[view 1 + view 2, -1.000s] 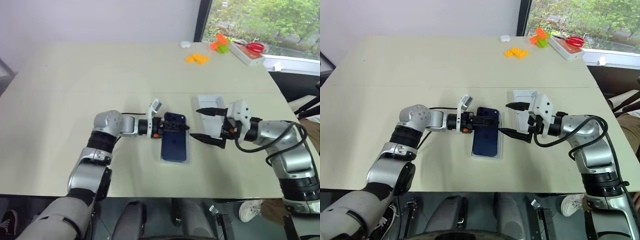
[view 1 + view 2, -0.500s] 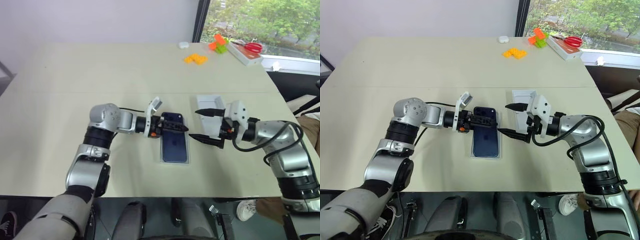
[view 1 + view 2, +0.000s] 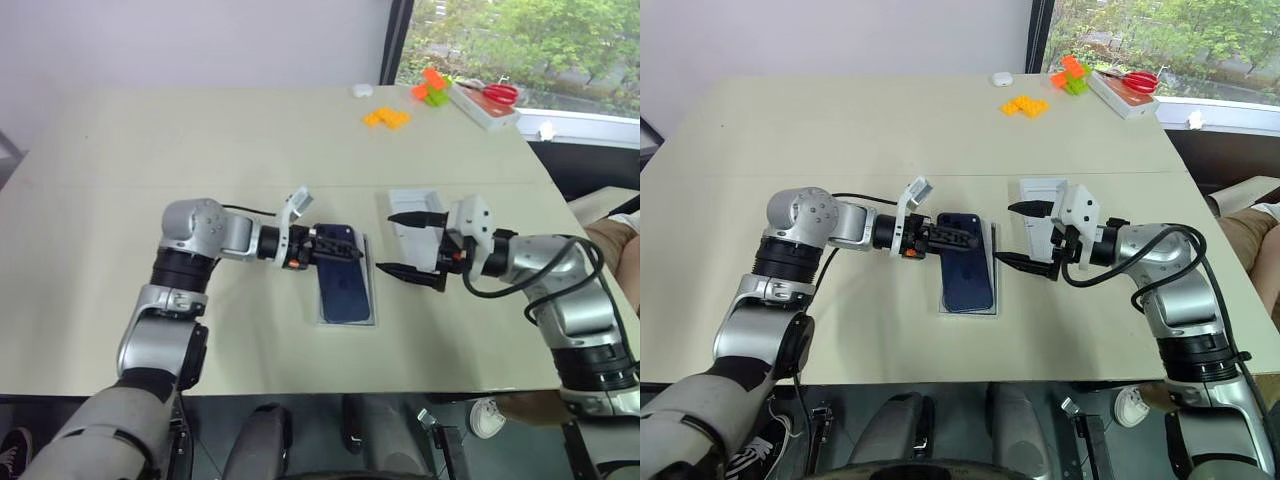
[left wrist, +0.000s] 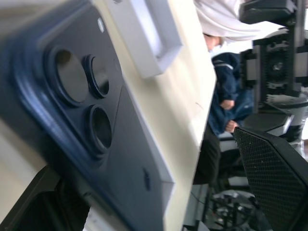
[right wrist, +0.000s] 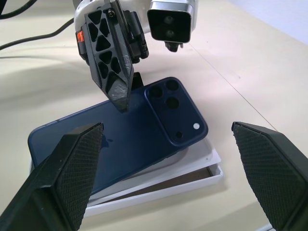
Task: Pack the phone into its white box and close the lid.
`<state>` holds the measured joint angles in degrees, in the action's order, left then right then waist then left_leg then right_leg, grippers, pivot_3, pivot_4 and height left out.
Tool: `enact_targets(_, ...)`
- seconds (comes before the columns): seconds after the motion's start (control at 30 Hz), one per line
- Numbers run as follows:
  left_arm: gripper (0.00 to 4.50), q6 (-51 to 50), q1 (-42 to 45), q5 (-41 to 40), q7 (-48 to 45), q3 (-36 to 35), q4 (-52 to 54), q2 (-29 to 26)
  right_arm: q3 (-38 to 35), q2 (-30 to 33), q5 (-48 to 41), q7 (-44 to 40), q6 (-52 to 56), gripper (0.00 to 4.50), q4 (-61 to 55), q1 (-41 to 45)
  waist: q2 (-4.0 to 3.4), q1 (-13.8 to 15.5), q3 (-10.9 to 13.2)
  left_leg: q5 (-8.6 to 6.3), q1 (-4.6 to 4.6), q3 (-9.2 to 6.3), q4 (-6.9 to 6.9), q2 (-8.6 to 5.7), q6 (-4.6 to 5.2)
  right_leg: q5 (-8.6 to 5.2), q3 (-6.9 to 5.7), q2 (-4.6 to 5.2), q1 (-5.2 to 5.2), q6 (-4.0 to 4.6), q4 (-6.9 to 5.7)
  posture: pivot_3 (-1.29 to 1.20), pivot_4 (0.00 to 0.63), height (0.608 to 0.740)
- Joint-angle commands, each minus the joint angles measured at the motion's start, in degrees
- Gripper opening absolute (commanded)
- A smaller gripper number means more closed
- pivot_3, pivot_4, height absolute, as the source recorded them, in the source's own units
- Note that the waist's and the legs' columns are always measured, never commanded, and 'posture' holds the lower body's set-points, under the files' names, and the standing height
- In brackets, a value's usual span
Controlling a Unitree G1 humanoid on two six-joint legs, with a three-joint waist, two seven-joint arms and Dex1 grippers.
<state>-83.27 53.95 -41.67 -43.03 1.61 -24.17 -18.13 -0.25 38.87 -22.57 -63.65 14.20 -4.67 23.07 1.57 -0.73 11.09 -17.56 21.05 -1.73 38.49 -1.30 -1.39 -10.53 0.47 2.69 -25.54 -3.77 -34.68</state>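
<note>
Because the phone (image 3: 967, 270) lies crooked on the white box (image 3: 992, 300), not seated, both released grippers, left (image 3: 958, 236) and right (image 3: 1022, 235), flank it; the lid (image 3: 1038, 212) waits beside.

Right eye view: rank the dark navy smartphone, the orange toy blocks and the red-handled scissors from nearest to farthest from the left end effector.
1. Dark navy smartphone, right at the left end effector, lying crooked on the shallow white cardboard tray.
2. Orange toy blocks, far side, toward the window.
3. Red-handled scissors, far right corner.
</note>
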Motion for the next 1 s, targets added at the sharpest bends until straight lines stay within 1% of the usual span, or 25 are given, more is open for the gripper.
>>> enact_targets(0.03,4.44,1.6,1.6,0.8,-2.5,1.7,0.8,-0.8,0.1,-0.7,-0.1,0.1,-1.2,4.5,-0.4,1.3,0.0,0.0,0.0,0.0,0.0,0.0,0.04,0.0,0.0,0.0,0.0,0.0,0.0,0.0,-0.04,0.0,0.15,0.74)
enact_targets(0.1,4.44,1.1,1.8,1.0,-3.8,2.6,0.4,-1.2,0.3,-0.9,0.1,0.1,-1.4,4.5,0.0,1.6,-0.01,0.0,0.0,-0.05,0.02,-0.01,0.33,0.0,0.07,-0.01,0.0,0.0,0.0,0.0,-0.32,0.0,0.15,0.74)
enact_targets(0.2,4.44,0.0,1.0,0.6,-6.4,4.8,2.9,-3.8,0.4,-0.9,0.2,0.0,-1.7,4.5,0.1,1.7,-0.01,-0.1,0.0,-0.07,0.09,0.0,0.62,0.0,0.1,-0.02,0.02,0.0,0.01,-0.01,-0.41,0.0,0.15,0.74)
enact_targets(0.4,4.44,1.1,1.8,1.7,-11.1,9.0,2.6,-7.3,0.5,-0.9,0.4,0.0,-2.1,4.5,0.4,1.7,-0.01,-0.1,0.0,-0.05,-0.03,0.02,0.67,0.01,0.09,-0.02,0.06,-0.04,0.08,-0.01,-0.53,0.0,0.15,0.74)
enact_targets(0.5,4.44,4.0,2.9,3.9,-12.1,10.2,-0.1,-7.2,0.8,-1.1,0.6,0.0,-2.5,4.5,1.0,2.1,-0.01,-0.1,0.0,-0.05,-0.03,0.02,0.67,0.0,0.09,-0.02,0.06,-0.04,0.08,-0.02,-0.52,0.0,0.15,0.74)
enact_targets(0.57,4.44,5.4,3.7,4.9,-12.6,10.4,-2.6,-5.9,0.8,-1.3,0.7,0.0,-2.6,4.5,1.3,2.4,-0.01,-0.1,0.0,-0.06,-0.01,0.03,0.67,0.0,0.09,-0.02,0.06,-0.03,0.08,-0.02,-0.51,0.0,0.15,0.74)
enact_targets(0.67,4.44,7.2,3.8,6.5,-13.1,11.5,-4.0,-4.5,0.9,-1.4,0.8,-0.1,-2.8,4.5,1.6,2.5,-0.01,-0.1,0.0,-0.06,0.0,0.03,0.67,-0.01,0.1,-0.02,0.06,-0.02,0.08,-0.02,-0.5,0.0,0.15,0.74)
enact_targets(0.73,4.44,9.6,3.3,8.4,-13.5,13.5,-3.6,-4.1,1.1,-1.4,1.1,-0.1,-3.1,4.5,1.7,2.6,-0.01,0.0,0.0,-0.06,0.0,0.03,0.67,-0.01,0.1,-0.02,0.06,-0.02,0.08,-0.02,-0.5,0.0,0.15,0.74)
enact_targets(1.0,4.44,6.8,4.0,6.6,-17.3,12.3,1.7,-8.4,1.1,-1.4,1.3,-0.1,-3.3,4.5,1.9,2.7,-0.02,-0.4,0.0,-0.06,-0.01,0.03,0.67,0.03,0.1,-0.02,0.08,-0.07,0.07,-0.02,-0.52,0.0,0.15,0.74)
